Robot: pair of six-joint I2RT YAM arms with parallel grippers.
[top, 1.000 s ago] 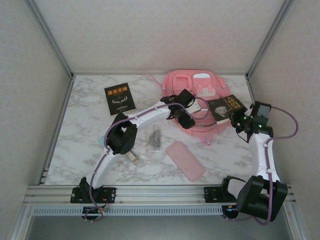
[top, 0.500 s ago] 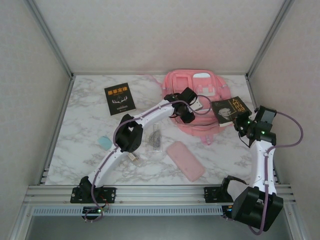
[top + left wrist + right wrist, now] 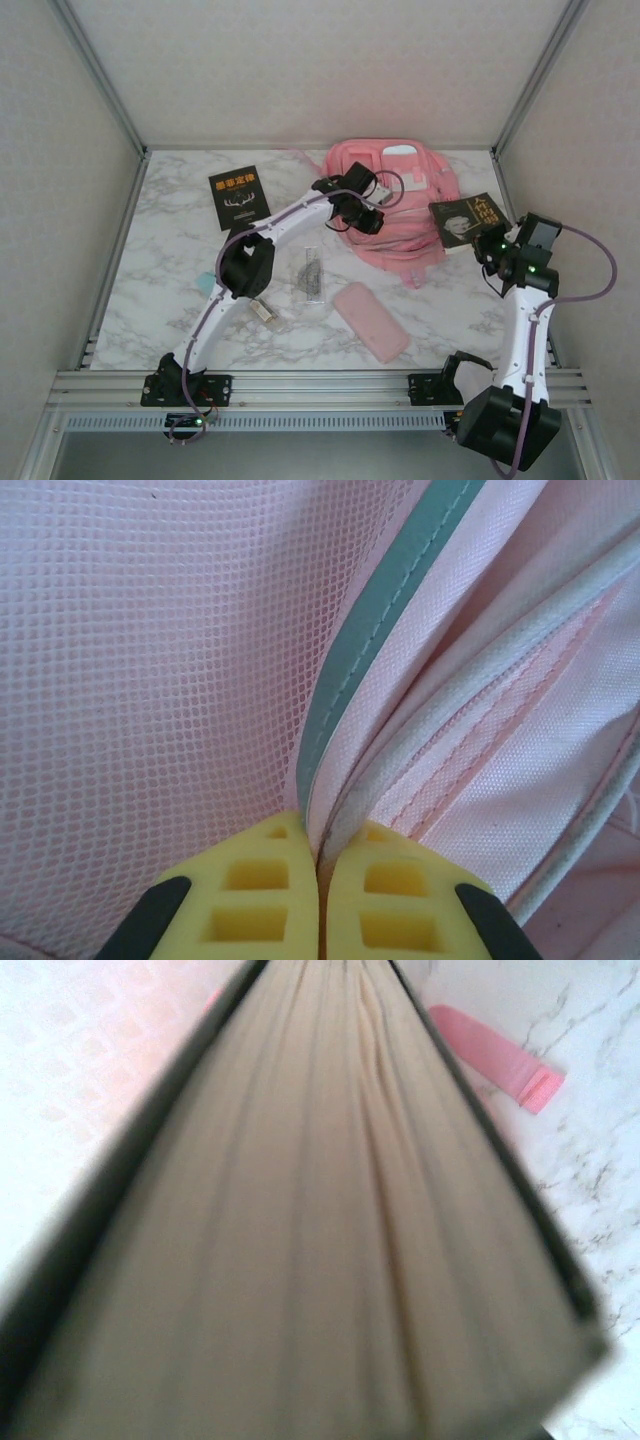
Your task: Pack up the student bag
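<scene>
The student bag (image 3: 405, 195), a large pink backpack, lies at the back middle of the table. My left gripper (image 3: 366, 222) is at its left edge. Up close, the yellow pads (image 3: 250, 890) of the left gripper (image 3: 320, 858) are shut on a fold of the bag's fabric (image 3: 140, 650), between the teal trim (image 3: 372, 630) and a white piped seam. To the right of the bag, my right gripper (image 3: 496, 245) is shut on a black book (image 3: 463, 217) and holds it above the table. The book's page edge (image 3: 320, 1220) hides the right fingers.
A second black book (image 3: 239, 196) lies at the back left. A clear ruler set (image 3: 312, 273) and a flat pink pencil case (image 3: 370, 320) lie in front of the bag. A teal eraser (image 3: 204, 283) peeks from behind the left arm. A pink strap (image 3: 495, 1055) trails on the marble.
The left gripper has shut on the bag's edge and drawn it back and to the left. The right arm has carried the black book further right, away from the bag.
</scene>
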